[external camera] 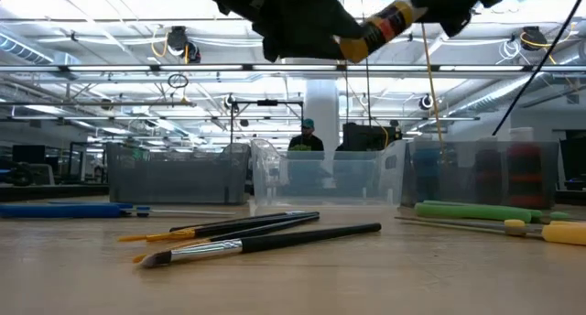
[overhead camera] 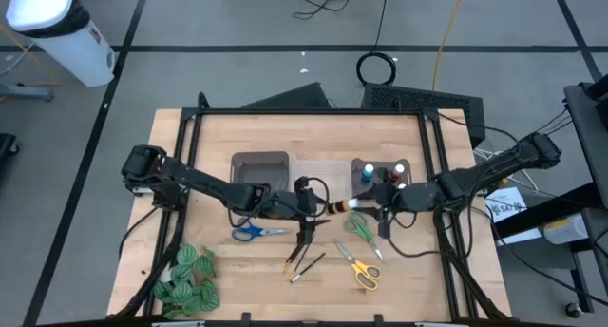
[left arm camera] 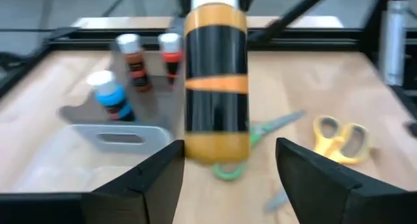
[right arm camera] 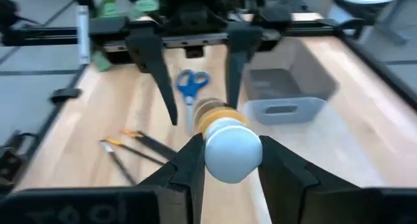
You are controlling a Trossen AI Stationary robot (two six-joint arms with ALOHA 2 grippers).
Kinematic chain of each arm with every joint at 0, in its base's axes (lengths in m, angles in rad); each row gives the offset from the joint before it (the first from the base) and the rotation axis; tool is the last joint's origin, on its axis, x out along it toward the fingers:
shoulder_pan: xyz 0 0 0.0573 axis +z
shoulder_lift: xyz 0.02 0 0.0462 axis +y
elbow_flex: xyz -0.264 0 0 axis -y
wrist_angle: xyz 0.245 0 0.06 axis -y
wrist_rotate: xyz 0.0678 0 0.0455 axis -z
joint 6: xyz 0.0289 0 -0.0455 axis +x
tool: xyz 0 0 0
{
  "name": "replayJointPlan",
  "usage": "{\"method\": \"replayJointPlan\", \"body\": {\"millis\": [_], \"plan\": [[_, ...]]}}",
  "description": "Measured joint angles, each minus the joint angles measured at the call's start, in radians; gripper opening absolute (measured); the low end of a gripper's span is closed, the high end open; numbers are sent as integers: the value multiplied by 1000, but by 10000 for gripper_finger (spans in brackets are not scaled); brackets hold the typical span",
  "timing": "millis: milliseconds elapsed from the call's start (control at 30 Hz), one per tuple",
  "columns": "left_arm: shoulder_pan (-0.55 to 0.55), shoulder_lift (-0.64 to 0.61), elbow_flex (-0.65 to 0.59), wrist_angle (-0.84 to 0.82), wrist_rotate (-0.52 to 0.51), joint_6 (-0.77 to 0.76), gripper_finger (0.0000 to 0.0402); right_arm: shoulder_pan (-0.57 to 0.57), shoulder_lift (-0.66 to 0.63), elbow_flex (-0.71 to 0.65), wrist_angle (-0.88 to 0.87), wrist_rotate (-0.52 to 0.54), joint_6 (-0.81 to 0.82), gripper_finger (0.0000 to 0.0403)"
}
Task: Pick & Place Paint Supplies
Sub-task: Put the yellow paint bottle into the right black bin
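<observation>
While bottle [right arm camera: 227, 148] hangs mid-air in handoff, right gripper [right arm camera: 228, 160] pinches white cap only, left gripper [left arm camera: 228, 165] spread wide beside it. Risk: bottle swings, drops onto scissors [left arm camera: 257, 142] under it.

The high view looks straight down on the whole table [overhead camera: 399, 270] and the floor around it. The low view sits at tabletop height, facing level across paintbrushes [external camera: 256, 237] close to the lens toward the room. Each wrist view faces the other arm closely; both share the yellow-and-black bottle [left arm camera: 215, 87] at frame centre.
</observation>
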Motion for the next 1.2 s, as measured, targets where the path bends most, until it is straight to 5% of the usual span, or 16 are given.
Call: {"method": "replayJointPlan", "body": {"millis": [300, 567, 867, 1200], "plan": [[1, 1, -1, -32, -41, -49, 266, 1, -104, -22, -141, 247, 89, 106], [2, 2, -1, -33, -44, -49, 257, -7, -123, 38, -340, 234, 188, 106], [10, 2, -1, -32, -47, -49, 256, -156, -25, 273, -692, -10, 195, 106], [10, 2, -1, -32, -47, -50, 266, -284, 86, 271, -802, -188, 174, 106]]}}
